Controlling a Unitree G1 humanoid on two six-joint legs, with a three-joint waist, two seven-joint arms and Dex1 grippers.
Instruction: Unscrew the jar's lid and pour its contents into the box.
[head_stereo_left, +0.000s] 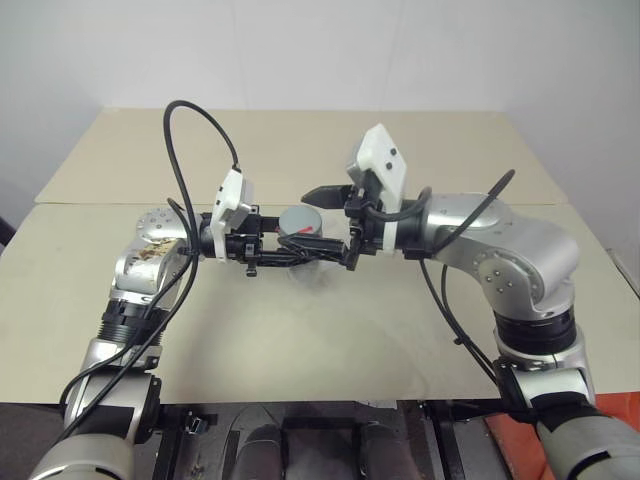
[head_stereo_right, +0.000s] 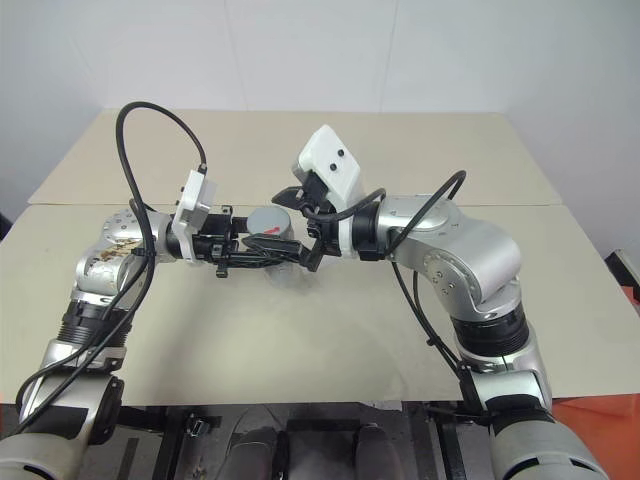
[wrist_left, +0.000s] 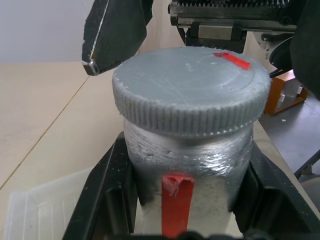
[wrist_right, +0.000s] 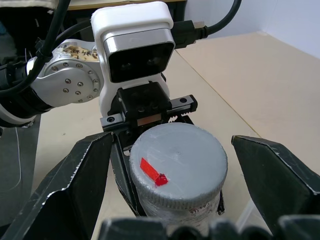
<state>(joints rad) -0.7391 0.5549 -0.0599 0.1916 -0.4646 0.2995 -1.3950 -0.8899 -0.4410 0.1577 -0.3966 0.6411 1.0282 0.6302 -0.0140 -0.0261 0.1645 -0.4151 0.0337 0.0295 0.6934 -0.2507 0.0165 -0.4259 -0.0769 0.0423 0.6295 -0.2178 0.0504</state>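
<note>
My left gripper (head_stereo_left: 288, 250) is shut on the silver-grey jar (wrist_left: 200, 165), holding it upright above the table. A red stripe (wrist_left: 176, 202) runs down the jar's side. The grey ribbed lid (wrist_right: 177, 165) sits on the jar's top and carries a small red mark. My right gripper (head_stereo_left: 320, 228) is open, with one finger on each side of the lid and a gap on both sides. The clear plastic box (wrist_left: 42, 210) lies on the table behind the jar. The contents are hidden inside the closed jar.
The beige table (head_stereo_left: 330, 340) has its front edge close to me. A second beige tabletop (head_stereo_left: 300, 140) adjoins it at the back, with a seam between them. An orange object (wrist_left: 282, 92) stands beyond the table's right side.
</note>
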